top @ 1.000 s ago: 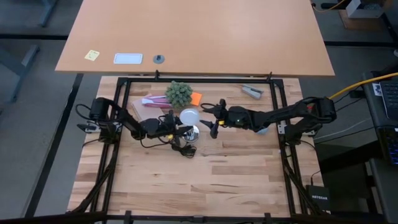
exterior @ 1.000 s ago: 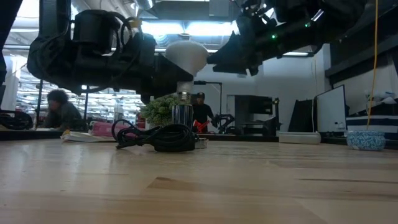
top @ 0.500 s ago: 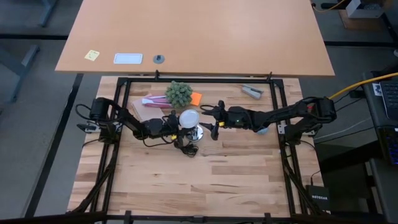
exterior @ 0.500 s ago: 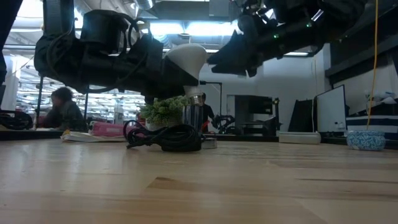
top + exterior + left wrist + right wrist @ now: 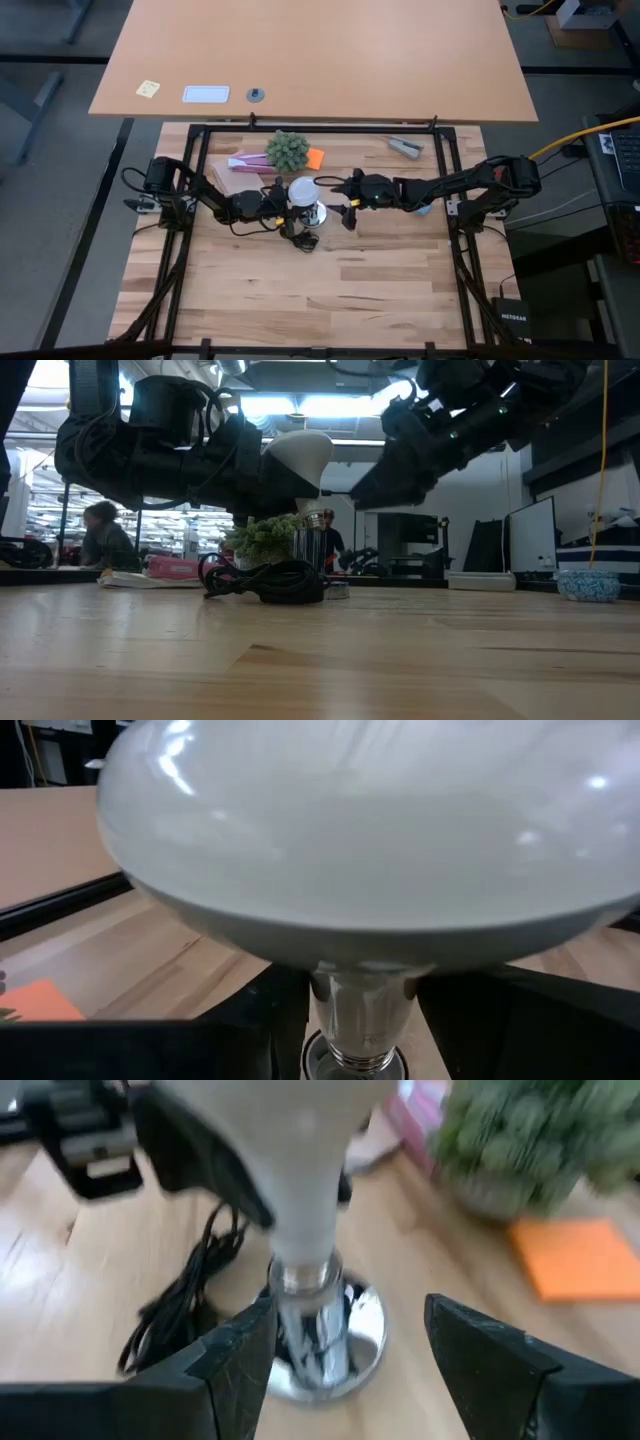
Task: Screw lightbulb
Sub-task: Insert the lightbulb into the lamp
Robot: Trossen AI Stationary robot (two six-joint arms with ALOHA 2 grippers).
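The lightbulb (image 5: 303,190), frosted white with a grey screw base (image 5: 315,517), stands slightly tilted over the chrome socket (image 5: 311,546), its base at the socket's top. The socket rests on the table beside its coiled black cord (image 5: 265,580). My left gripper (image 5: 288,203) reaches in level from the table's left and is shut on the bulb. My right gripper (image 5: 350,1320) hangs open just right of the socket, tipped down; its fingers both stand to the right of the socket (image 5: 322,1342) without touching. My left gripper pinches the lightbulb's tapering cone (image 5: 360,982), below the dome, between its two fingers (image 5: 262,1020). The fingers come level from the table's left. The bulb stays nearly upright, dome up, with its screw base (image 5: 355,1058) down at the socket.
A small green plant (image 5: 288,150), an orange note (image 5: 316,157) and a pink book (image 5: 245,162) lie just behind the socket. A grey tool (image 5: 405,146) is at the far right. A blue bowl (image 5: 588,584) sits by the right arm. Bare wood lies toward the near edge.
My left gripper has shifted a little toward the table's right with the bulb, which now leans; the socket and its cord slid right along with it. My right gripper has tipped downward toward the socket, staying open.
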